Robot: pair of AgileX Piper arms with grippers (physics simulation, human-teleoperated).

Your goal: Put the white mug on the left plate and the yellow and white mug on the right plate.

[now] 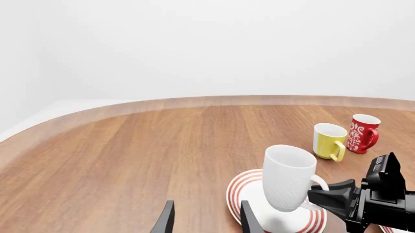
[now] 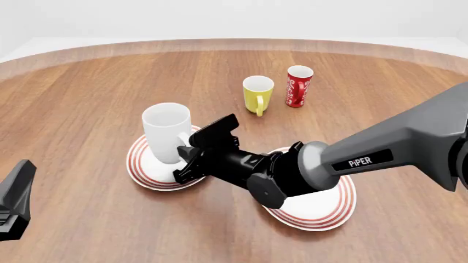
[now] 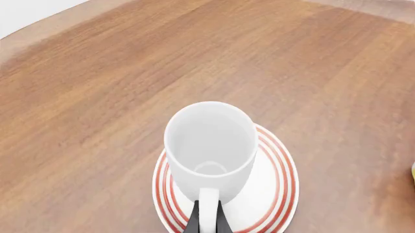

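Observation:
The white mug (image 2: pixel 166 131) stands upright over the middle of the left plate (image 2: pixel 142 170); I cannot tell if its base touches. My right gripper (image 2: pixel 186 156) is shut on the mug's handle, with its fingers (image 3: pixel 194 221) on either side of the loop. The mug (image 3: pixel 209 141) and plate (image 3: pixel 275 179) are in the lower middle of the right wrist view. The yellow and white mug (image 2: pixel 257 93) stands on the table further back. The right plate (image 2: pixel 329 211) lies under my right arm, partly hidden. My left gripper (image 1: pixel 206 221) is open and empty, to the left of the left plate (image 1: pixel 243 191).
A slim red cup with white swirls (image 2: pixel 298 85) stands just right of the yellow mug. The curved far edge of the wooden table (image 2: pixel 219 44) runs behind both cups. My right arm (image 2: pixel 380 153) crosses over the right plate.

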